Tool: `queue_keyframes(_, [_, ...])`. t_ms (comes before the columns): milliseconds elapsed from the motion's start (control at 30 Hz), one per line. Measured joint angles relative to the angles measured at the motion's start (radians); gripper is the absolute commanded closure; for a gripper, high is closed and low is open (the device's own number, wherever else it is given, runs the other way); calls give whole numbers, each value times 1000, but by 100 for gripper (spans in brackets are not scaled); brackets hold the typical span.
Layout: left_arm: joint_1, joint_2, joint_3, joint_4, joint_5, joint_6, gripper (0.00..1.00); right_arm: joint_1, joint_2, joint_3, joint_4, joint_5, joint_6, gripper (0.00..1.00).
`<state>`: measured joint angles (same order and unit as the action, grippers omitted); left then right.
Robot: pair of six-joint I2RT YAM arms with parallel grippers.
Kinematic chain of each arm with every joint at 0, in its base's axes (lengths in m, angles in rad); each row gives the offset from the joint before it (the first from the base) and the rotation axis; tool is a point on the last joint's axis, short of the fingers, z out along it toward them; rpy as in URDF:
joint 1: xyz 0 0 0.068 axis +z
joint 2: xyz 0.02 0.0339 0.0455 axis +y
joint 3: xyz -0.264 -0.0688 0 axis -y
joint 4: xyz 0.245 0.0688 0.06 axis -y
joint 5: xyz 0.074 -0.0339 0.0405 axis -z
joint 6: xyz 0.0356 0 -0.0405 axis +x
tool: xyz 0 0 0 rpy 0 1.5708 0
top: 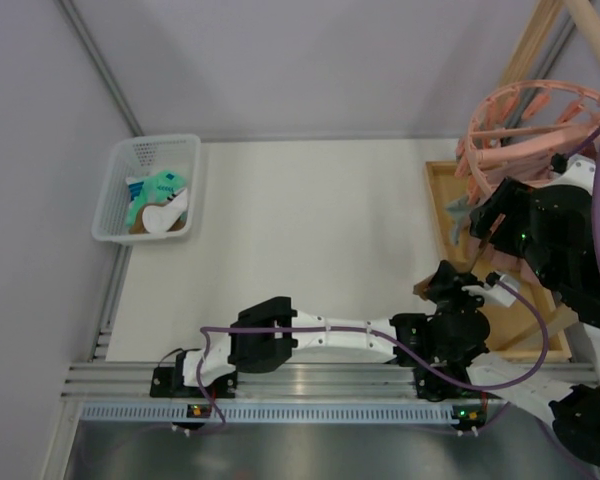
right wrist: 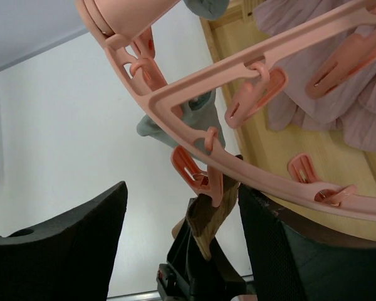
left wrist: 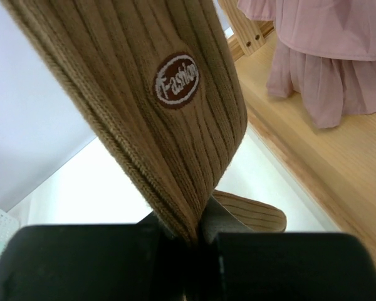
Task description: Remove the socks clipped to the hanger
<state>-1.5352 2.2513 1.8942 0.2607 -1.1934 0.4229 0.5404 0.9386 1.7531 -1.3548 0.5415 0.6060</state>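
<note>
The left gripper (left wrist: pixel 197 235) is closed on a brown ribbed sock (left wrist: pixel 169 106). Its jaws pinch the knit edge low down, and the sock rises from them, showing an oval brown patch with the word "Fashion". Another brown ribbed piece lies just beyond the jaws, probably the same sock's other end, though the wrist view does not settle this.

Above the left gripper hangs the salmon-pink round plastic hanger (right wrist: pixel 250 75), its ring crossing the right wrist view on a slant with clips dangling beneath. The right gripper (right wrist: pixel 183 200) is open, with its two black fingers (right wrist: pixel 69 244) standing wide on either side of one pink clip (right wrist: pixel 203 182) and touching nothing. The brown sock's top sits directly under that clip, between the fingers, with the left gripper just below it.

Farther along the ring from the right gripper, a grey-green sock (right wrist: pixel 203 116) hangs from another clip. To the right of both grippers is a pale wooden frame (left wrist: pixel 319 144) with a pink pleated cloth (left wrist: pixel 326 63) over it.

In the overhead view, a white plastic basket (top: pixel 115 200) sits on the white bench (top: pixel 310 240), well apart from both grippers and far to their left. It holds a mint-green sock (top: pixel 165 185) and a white sock (top: pixel 168 215).
</note>
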Motion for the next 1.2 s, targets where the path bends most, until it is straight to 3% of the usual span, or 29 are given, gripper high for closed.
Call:
queue_keyframes(233, [0,0,0,0,-2,7,100,0,5,-68,0,75,30,36])
queue_keyframes(300, [0,0,0,0,-2,10,100,0,5,-92,0,101,40,42])
queue_keyframes(633, [0,0,0,0,-5,14,100,0,3,-133,-1,267,107,50])
queue_keyframes(667, [0,0,0,0,-5,14,100,0,3,-136,-1,278,111,57])
queue_keyframes(767, [0,0,0,0,-5,14,100,0,5,-140,0,296,111,100])
queue_keyframes(1100, [-2,-1,-54,-2,18,-14,100,0,-10,-175,8,330,131,100])
queue_keyframes(1200, [12,-20,-113,-85,114,-134,100,0,-21,-180,9,330,130,100])
